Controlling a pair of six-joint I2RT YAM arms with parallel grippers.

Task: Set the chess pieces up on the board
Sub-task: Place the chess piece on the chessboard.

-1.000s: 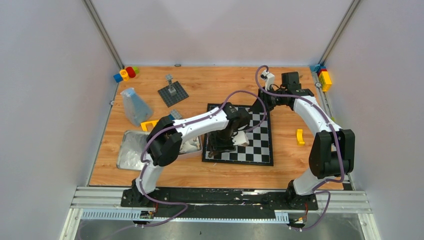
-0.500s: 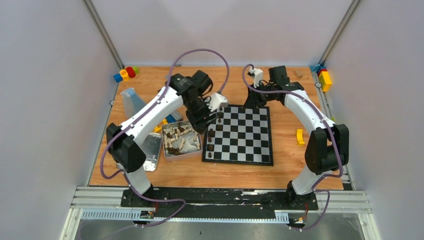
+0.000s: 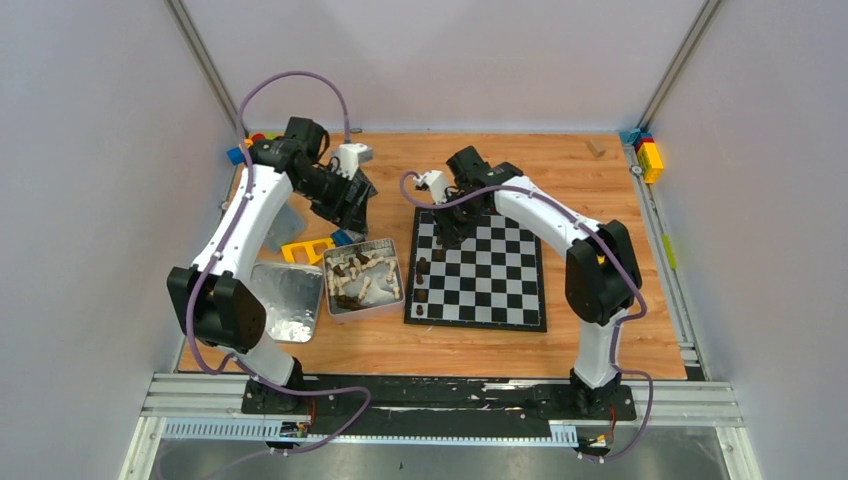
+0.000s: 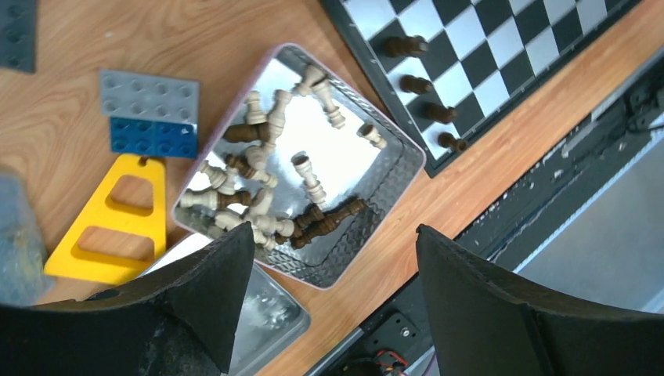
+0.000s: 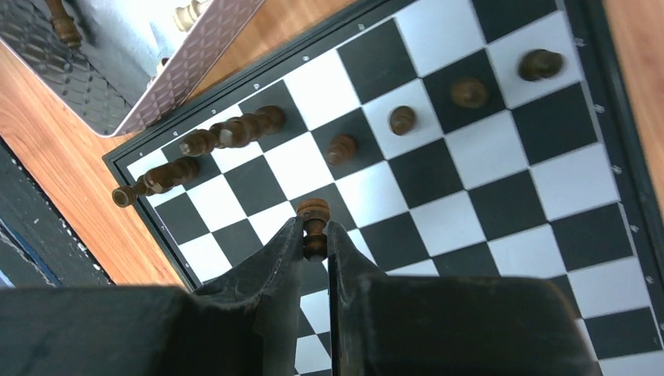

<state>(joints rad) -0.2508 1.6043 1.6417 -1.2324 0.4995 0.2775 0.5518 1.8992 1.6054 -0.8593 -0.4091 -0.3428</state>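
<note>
right gripper (image 5: 315, 236): pinching dark brown piece (image 5: 314, 210) below head, over board (image 5: 470, 227) | left gripper (image 4: 333, 235): spread, empty, near tin (image 4: 415, 153) | handling: likely light, rigid, tippy; grip neck

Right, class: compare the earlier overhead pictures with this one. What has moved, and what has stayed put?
The left gripper has swung away from the board, back and left, and hangs open beyond the tin. The right gripper, shut on a dark chess piece, has swept left to the board's far-left corner. Board and tin stayed put.
</note>
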